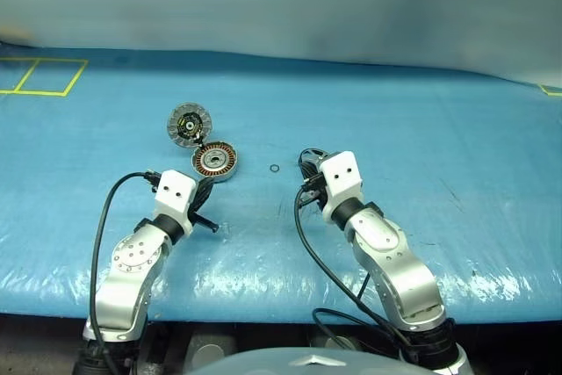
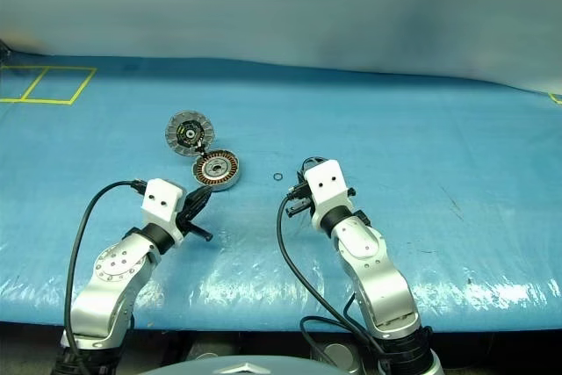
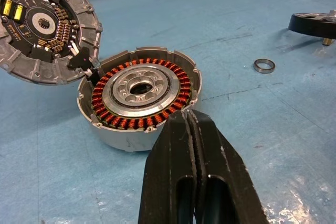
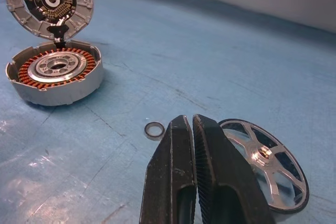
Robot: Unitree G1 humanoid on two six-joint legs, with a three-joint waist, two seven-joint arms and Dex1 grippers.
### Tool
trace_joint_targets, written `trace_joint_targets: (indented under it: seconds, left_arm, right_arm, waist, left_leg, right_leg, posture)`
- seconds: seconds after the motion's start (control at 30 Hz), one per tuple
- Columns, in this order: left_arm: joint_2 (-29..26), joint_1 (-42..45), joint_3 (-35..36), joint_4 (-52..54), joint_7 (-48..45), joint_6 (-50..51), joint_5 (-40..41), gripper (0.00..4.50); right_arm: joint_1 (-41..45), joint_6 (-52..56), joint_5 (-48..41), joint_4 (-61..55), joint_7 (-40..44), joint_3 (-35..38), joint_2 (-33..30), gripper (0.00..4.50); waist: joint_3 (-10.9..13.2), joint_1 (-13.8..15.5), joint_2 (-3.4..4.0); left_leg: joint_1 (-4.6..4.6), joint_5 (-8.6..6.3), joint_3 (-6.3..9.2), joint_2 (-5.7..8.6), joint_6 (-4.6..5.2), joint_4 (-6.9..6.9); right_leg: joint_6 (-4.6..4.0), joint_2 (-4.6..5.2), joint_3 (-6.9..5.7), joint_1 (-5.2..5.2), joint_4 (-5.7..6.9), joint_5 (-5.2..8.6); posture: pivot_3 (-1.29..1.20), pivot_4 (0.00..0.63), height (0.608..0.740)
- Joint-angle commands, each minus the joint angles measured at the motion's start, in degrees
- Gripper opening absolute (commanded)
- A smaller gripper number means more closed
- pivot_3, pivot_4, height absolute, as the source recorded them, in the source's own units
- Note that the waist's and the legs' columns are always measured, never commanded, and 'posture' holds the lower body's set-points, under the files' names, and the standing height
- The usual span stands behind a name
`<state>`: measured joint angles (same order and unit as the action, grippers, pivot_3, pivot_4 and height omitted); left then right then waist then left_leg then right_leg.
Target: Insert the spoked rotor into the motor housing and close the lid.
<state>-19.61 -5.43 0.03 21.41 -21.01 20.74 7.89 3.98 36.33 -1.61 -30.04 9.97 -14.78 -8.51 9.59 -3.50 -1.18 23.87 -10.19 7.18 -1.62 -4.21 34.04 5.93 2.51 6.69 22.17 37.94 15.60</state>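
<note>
Blue-covered bench (image 1: pixel 421 129): motor housing (image 1: pixel 215 162) lies open, lid (image 1: pixel 186 124) just behind, touching; small ring (image 1: pixel 274 168) beside. Left wrist view: left pincer (image 3: pixel 190 121) pressed together, empty, just before the housing. Right wrist view: right pincer (image 4: pixel 190 124) pressed together over spoked rotor (image 4: pixel 265 163).

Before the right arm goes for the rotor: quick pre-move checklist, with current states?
1. Motor housing cavity free to receive the rotor: ok, windings and centre bore exposed, nothing lying in it.
2. Lid out of the way: ok, tilted open at the housing's far edge, dark face showing.
3. Spoked rotor reachable: ok, resting tilted on its shaft on the blue table cover just past the right gripper.
4. Right gripper ready to grasp: not ok, fingers shut, holding nothing.
5. Left gripper clear of the housing: cannot tell, shut tips sit right at its near rim.
6. Small ring clear of the path: ok, loose on the other side of the right gripper from the rotor.
</note>
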Motion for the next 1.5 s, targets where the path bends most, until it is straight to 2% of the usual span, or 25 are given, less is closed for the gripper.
trace_joint_targets:
  seconds: [0.03, 1.5]
  left_arm:
    - [0.2, 0.9, -0.1, 0.3, -0.3, -1.4, 0.1, 0.05]
    - [0.0, 1.8, 0.2, -0.1, -1.1, -1.1, 0.1, 0.05]
  right_arm:
    - [-0.1, -0.7, 0.2, -2.0, -0.2, 0.4, 0.1, 0.18]
    - [0.3, -0.4, 0.5, -2.0, 0.2, 0.0, 0.6, 0.18]
  waist:
    - [0.0, 0.0, 0.00]
    - [0.0, 0.0, 0.00]
  left_leg:
    - [0.00, 0.00, 0.00, 0.00, 0.00, 0.00]
    - [0.00, 0.00, 0.00, 0.00, 0.00, 0.00]
  right_leg:
    - [0.00, 0.00, 0.00, 0.00, 0.00, 0.00]
    - [0.01, 0.00, 0.00, 0.00, 0.00, 0.00]
  posture:
    - [0.00, 0.150, 0.740]
    - [0.00, 0.150, 0.740]
